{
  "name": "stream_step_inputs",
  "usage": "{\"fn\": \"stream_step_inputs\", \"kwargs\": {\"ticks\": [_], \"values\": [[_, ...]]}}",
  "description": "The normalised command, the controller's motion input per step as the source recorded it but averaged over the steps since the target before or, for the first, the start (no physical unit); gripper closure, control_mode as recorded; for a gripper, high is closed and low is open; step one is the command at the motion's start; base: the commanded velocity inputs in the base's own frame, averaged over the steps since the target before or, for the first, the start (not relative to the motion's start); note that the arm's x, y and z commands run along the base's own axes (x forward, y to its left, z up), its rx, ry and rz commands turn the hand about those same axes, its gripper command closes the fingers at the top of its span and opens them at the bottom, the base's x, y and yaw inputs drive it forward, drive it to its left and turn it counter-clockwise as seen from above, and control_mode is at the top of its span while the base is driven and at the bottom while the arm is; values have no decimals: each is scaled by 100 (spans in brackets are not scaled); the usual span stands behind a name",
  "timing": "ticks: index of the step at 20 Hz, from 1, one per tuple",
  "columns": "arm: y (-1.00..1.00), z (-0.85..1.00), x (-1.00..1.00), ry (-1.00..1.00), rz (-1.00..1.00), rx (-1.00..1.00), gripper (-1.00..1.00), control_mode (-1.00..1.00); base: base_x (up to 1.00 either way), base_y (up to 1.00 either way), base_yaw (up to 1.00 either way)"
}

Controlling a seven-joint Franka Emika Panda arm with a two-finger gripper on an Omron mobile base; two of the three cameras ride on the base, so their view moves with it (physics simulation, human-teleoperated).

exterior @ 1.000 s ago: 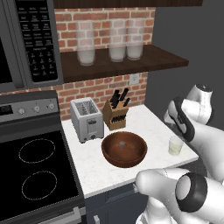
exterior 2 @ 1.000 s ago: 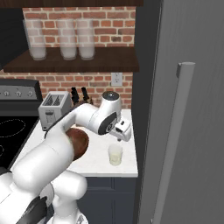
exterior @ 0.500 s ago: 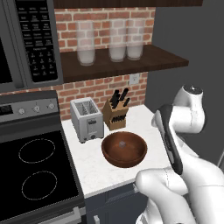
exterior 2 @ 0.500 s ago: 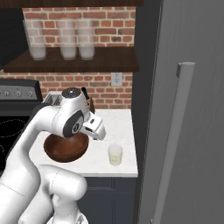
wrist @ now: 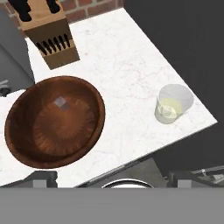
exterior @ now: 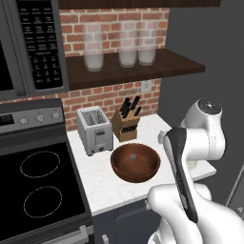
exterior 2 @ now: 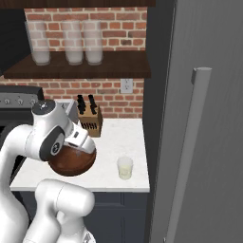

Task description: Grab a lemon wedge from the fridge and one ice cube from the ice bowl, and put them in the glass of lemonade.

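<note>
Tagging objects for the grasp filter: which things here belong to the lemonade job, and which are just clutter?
Job:
- ice bowl
- ice cube, lying in the bowl
- glass of lemonade
- fridge, door shut

Clutter:
- toaster
- knife block
- three jars on the shelf
- stove
- microwave

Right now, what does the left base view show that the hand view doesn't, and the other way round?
Left base view alone: the stovetop, the microwave panel and the frosted jars on the shelf.

Hand view alone: the whole glass of lemonade near the counter's corner, right of the ice bowl.

Both: the ice bowl with the ice cube inside, the knife block and the white counter.
</note>
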Motion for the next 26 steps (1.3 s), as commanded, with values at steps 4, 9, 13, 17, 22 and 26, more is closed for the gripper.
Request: {"fn": "stream_step_inputs", "kwargs": {"ticks": [4,9,13,17,22,26], "values": [[4,25,-31,-11,0,6,-100,-100,0,0,0],[-9,26,-38,-8,-1,6,-100,-100,0,0,0],[-7,16,-35,-2,0,4,-100,-100,0,0,0],[0,0,0,0,0,0,-100,-100,0,0,0],[0,0,-1,0,0,0,-100,-100,0,0,0],[-3,0,-8,0,-1,0,-100,100,-66,-21,-10]]}}
